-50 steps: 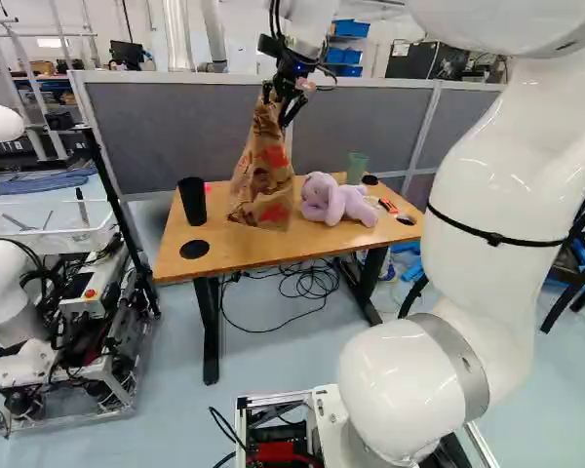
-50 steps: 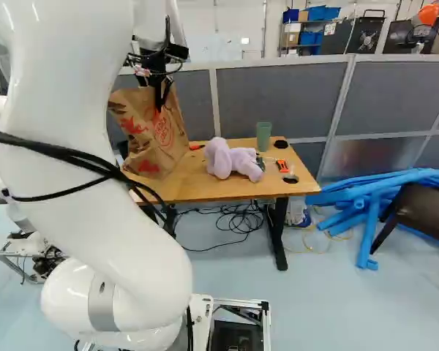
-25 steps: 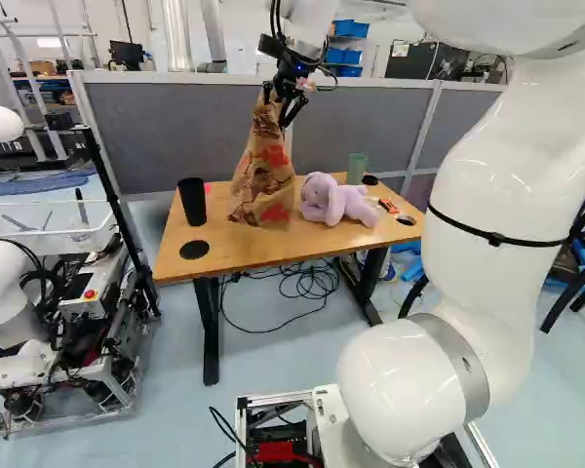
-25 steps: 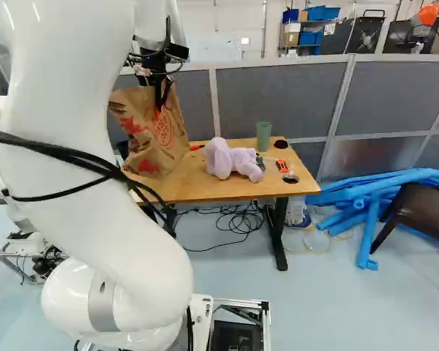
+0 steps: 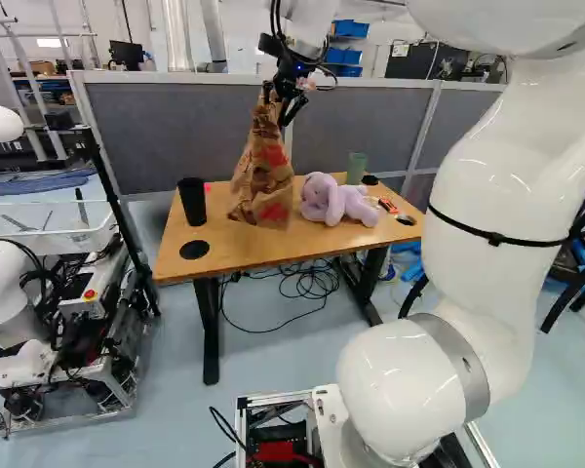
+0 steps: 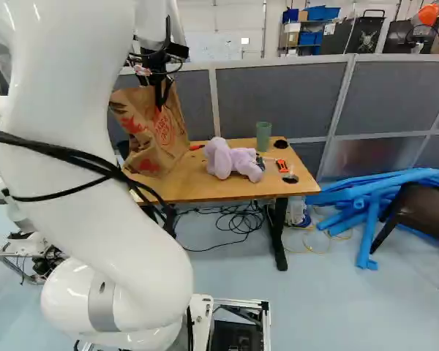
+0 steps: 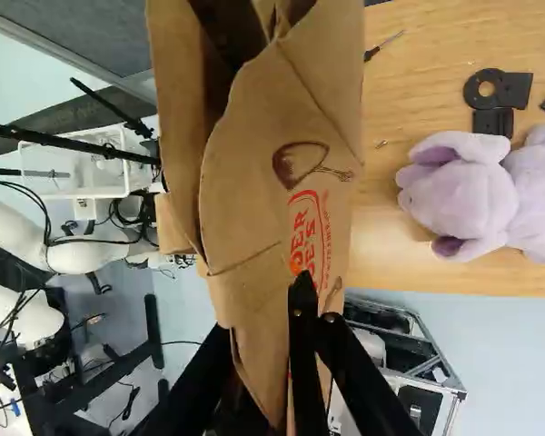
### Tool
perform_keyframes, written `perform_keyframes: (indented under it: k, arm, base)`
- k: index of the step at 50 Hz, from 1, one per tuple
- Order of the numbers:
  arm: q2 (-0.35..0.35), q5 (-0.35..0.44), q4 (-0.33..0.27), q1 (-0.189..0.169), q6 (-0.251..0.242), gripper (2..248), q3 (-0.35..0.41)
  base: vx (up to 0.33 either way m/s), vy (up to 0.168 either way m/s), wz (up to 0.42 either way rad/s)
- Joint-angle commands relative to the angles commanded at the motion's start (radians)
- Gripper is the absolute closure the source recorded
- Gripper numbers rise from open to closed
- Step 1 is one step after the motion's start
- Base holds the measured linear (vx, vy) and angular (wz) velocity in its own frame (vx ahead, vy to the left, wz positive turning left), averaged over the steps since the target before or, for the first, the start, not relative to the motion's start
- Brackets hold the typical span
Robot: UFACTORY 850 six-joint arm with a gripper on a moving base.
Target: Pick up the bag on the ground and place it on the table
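The gripper [image 5: 277, 103] is clamped on the top of the bag [image 5: 263, 175], with paper pinched between its two fingers. The bag hangs down from it, a little askew, over the left half of the table [image 5: 302, 250], set back from the near edge. Its base is at or just above the top; I cannot tell whether it touches. Outward from it, the cup [image 5: 192, 201] stands by the table's left edge and the toy [image 5: 337, 200] lies on the bag's other side, toward the right edge.

The pick-up and the carry look done: the bag is off the ground and over the table. What is left, I judge, is to settle its base, let go and back away. Released too early, it might tip toward the cup or toy.
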Motion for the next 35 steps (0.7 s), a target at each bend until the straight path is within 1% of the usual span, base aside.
perform_keyframes:
  k: [13,35]
  arm:
    - [-0.020,0.000,0.000,-0.002,0.000,229,-0.019]
    - [-0.098,0.004,0.000,-0.007,0.000,229,-0.049]
  base:
    - [0.000,0.000,0.000]
    - [0.000,0.000,0.000]
